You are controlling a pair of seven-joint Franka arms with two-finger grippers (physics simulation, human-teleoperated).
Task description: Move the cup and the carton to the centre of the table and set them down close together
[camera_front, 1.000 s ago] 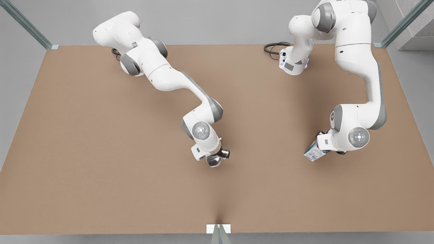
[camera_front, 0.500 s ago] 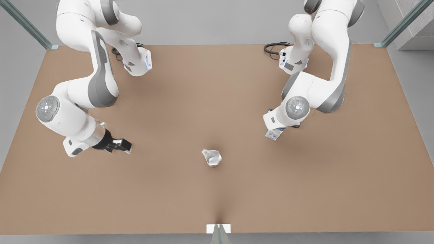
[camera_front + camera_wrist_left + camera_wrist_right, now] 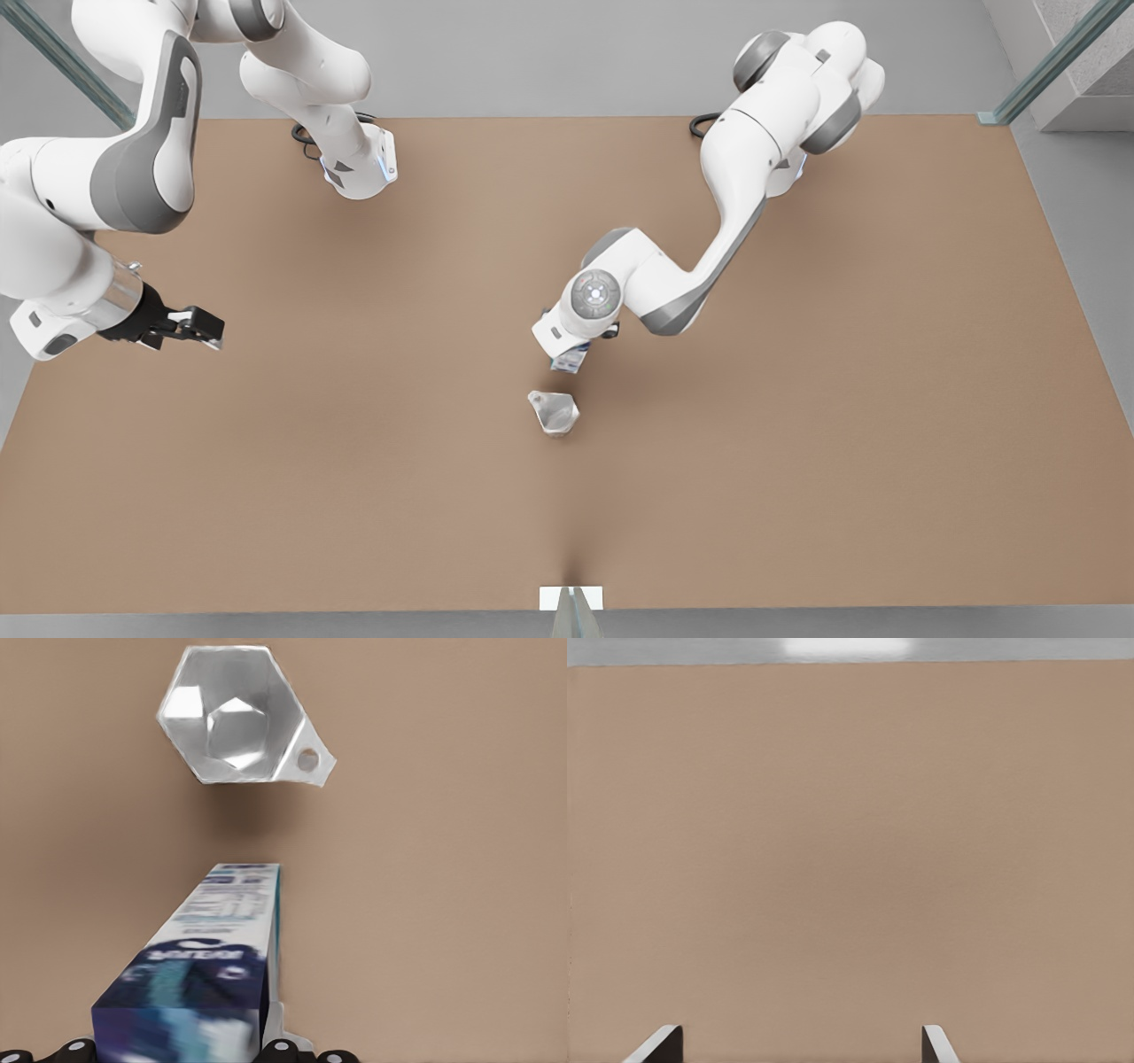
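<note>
One carton in left gripper, seemingly above table, cup near

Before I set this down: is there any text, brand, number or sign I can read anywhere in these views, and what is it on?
Nothing can be read.
Carton, held in the left gripper: dark blue and light blue printing with rows of small print, all too blurred to read.
Cup: no marking.
Table: plain; the white tab at its edge is blank.
Right gripper, open at the front view's left: no label.
</note>
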